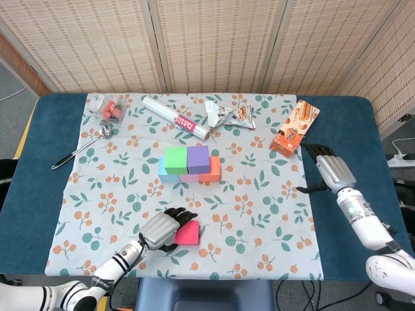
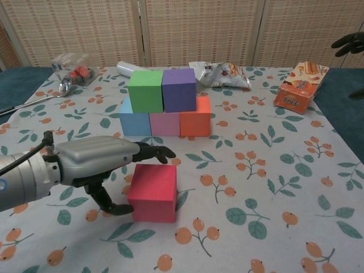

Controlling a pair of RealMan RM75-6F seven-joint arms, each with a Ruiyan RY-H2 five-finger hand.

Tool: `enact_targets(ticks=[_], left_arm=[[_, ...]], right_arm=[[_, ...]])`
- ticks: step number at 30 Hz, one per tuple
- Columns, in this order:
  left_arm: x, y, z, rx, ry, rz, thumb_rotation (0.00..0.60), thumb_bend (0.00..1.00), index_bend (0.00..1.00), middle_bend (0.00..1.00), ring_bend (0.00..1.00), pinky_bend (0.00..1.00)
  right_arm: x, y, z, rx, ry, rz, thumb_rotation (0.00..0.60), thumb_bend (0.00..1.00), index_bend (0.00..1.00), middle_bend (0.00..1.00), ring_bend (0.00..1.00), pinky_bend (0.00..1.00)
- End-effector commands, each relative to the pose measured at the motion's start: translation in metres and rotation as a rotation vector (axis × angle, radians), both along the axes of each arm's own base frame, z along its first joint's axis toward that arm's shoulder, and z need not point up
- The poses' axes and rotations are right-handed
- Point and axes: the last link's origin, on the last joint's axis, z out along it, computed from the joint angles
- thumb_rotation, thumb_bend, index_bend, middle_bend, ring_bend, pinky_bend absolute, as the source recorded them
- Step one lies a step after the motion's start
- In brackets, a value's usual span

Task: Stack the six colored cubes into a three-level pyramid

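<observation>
The red cube (image 2: 152,192) sits alone on the flowered tablecloth (image 2: 273,170), near the front edge, with the left hand (image 2: 99,162) closing around it: fingers over its top edge, thumb at its left side. Behind stand blue (image 2: 134,120), pink (image 2: 165,123) and orange (image 2: 196,116) cubes in a row, bearing green (image 2: 145,91) and purple (image 2: 179,90) cubes. The right hand (image 1: 331,170) hovers open, empty, by the table's right edge.
</observation>
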Motion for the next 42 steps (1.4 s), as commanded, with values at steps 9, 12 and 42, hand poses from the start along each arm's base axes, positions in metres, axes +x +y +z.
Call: enact_targets(ticks=[9, 12, 42], left_arm=[[0.004, -0.004, -0.005, 0.085, -0.034, -0.004, 0.6, 0.3, 0.27, 0.31, 0.27, 0.31], [0.007, -0.007, -0.002, 0.086, -0.109, 0.008, 0.6, 0.31, 0.44, 0.5, 0.47, 0.43], [0.049, 0.175, 0.146, 0.183, -0.327, 0.082, 0.6, 0.32, 0.41, 0.44, 0.37, 0.38]], right_arm=[[-0.004, 0.003, 0.003, -0.009, -0.015, -0.005, 0.6, 0.07, 0.0, 0.19, 0.0, 0.05], [-0.006, 0.003, 0.003, -0.009, -0.018, -0.012, 0.6, 0.07, 0.0, 0.19, 0.0, 0.05], [-0.002, 0.02, 0.073, -0.163, -0.09, -0.073, 0.6, 0.07, 0.0, 0.19, 0.0, 0.05]])
